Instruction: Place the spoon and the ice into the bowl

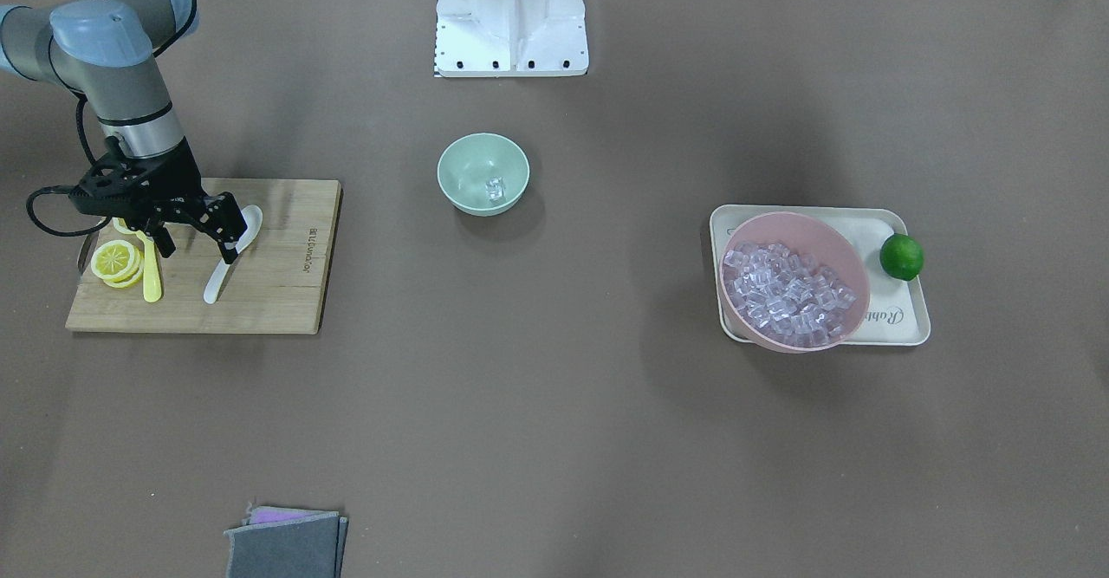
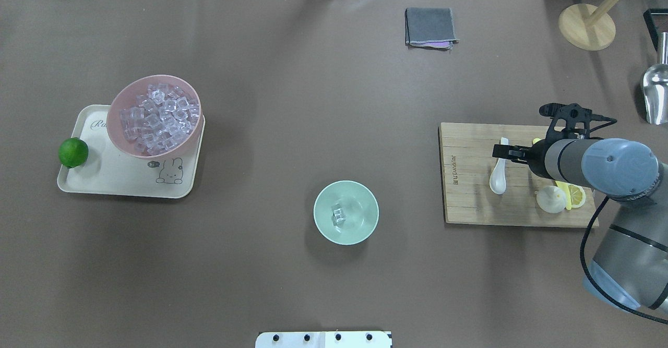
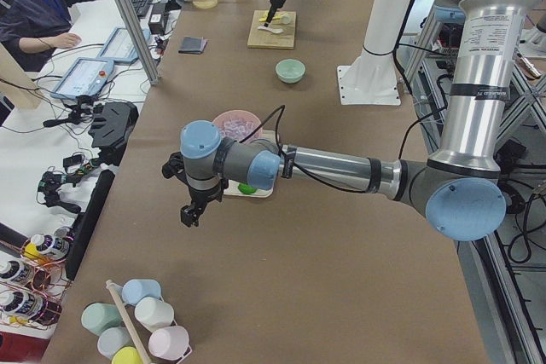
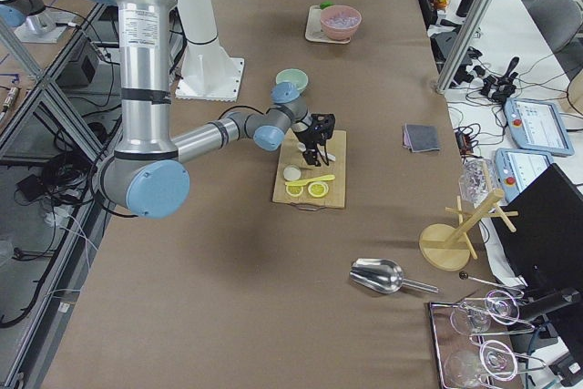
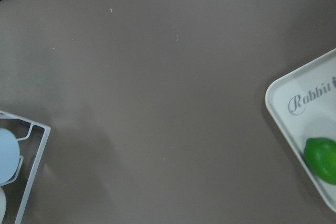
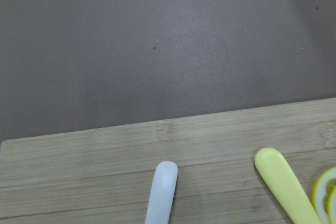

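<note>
- The right gripper (image 1: 197, 251) hung low over the cutting board (image 1: 277, 301), jaws wide apart, holding nothing.
- The spoon (image 1: 217, 280) lay flat on that board, beside a yellow knife (image 1: 152, 283).
- 1 ice cube (image 1: 495, 189) sat inside the bowl (image 1: 457, 186), well apart from the board.
- The left gripper (image 3: 189, 213) showed only from the side; I cannot tell how far it was parted.

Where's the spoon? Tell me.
The spoon lies on the wooden cutting board at the front-facing view's left, just right of the yellow knife, beneath the open right gripper.
</note>
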You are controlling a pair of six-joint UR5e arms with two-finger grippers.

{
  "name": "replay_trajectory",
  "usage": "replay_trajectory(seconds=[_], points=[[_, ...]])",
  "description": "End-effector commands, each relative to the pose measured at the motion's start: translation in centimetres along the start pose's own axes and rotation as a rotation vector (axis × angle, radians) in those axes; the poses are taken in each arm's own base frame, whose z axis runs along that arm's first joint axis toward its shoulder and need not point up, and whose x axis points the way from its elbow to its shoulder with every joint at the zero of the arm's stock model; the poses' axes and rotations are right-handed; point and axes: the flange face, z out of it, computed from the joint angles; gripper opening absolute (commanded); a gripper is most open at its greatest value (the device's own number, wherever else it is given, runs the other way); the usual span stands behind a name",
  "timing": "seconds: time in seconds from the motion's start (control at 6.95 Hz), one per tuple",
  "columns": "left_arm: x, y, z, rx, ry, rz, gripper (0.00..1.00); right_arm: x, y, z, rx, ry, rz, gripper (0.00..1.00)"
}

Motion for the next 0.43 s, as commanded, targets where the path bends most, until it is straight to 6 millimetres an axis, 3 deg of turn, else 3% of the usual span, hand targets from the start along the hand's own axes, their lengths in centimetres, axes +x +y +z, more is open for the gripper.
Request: replay_trajectory(seconds=[0.0,0.29], points=[[-0.4,1.1,0.5,-0.002,0.001,0.001,0.98,-1.2,1.8,1.3,0.041,0.012,0.001,0.78],[-0.2,1.7,0.6,-0.003,0.003,-0.001,0.98,-3.1,1.6,1.1,0.037,-0.01,0.003,0.36]])
